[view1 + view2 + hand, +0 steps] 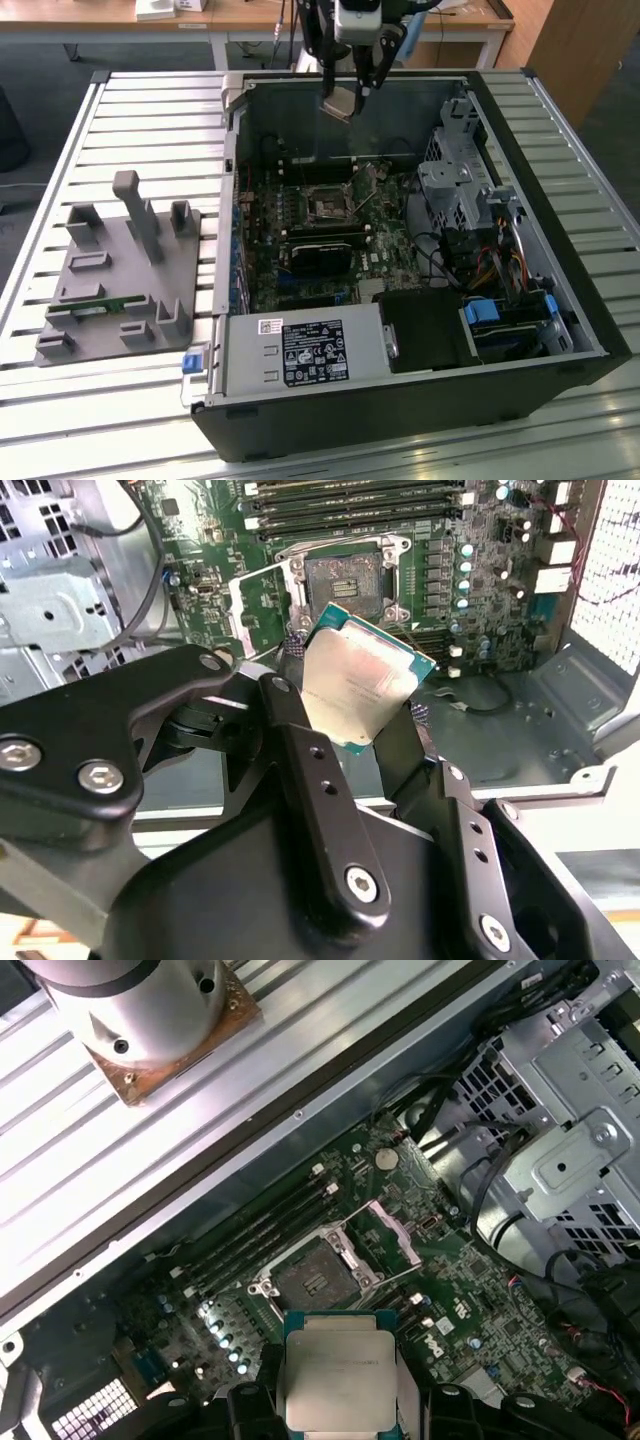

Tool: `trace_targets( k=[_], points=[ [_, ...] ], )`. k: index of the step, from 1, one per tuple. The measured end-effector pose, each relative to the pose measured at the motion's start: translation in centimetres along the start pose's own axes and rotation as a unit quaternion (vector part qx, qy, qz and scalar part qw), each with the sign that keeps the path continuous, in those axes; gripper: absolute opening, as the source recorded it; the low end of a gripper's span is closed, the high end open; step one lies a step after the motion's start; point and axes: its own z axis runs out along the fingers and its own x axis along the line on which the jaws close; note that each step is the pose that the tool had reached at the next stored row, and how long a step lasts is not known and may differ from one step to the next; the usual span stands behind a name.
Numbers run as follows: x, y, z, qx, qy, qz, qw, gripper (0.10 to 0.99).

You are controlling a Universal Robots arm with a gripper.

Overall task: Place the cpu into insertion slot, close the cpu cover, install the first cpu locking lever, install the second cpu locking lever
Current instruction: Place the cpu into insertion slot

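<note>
The gripper (345, 705) is pinching the cpu (365, 675) by two opposite edges, with one finger on each side. It is holding the chip tilted in the air above the insertion slot (343, 580), well apart from it. The slot is lying bare, with its dark middle showing. The cpu cover (388, 1232) is standing swung open at one side of the slot.

The cpu is looking small, thin, light and stiff. Its smooth metal top is probably slippery, and its under side is likely easy to hurt. So I think the bare edges are the best place to hold it, as the fingers are doing. A soft, steady squeeze should be enough.

The slot is sitting on a green board (385, 245) inside an open black computer case (330, 425). Long thin black slots (265, 1225) are running just beside the slot. A grey metal cage (455, 185) is standing to the exterior view's right of the slot. The case is lying on a table of silver slats (150, 120). A grey stand with posts (110, 290) is resting on the table, well off to the exterior view's left of the slot. Wooden desks (250, 15) are standing far behind the slot.
</note>
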Motion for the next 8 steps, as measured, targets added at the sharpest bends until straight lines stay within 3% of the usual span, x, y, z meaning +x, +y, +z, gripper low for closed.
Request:
trace_targets(
  k=[8],
  points=[
    [0.00, 0.00, 0.02, -0.0007, -0.0032, 0.036, 0.9994, 0.529]
  ],
)
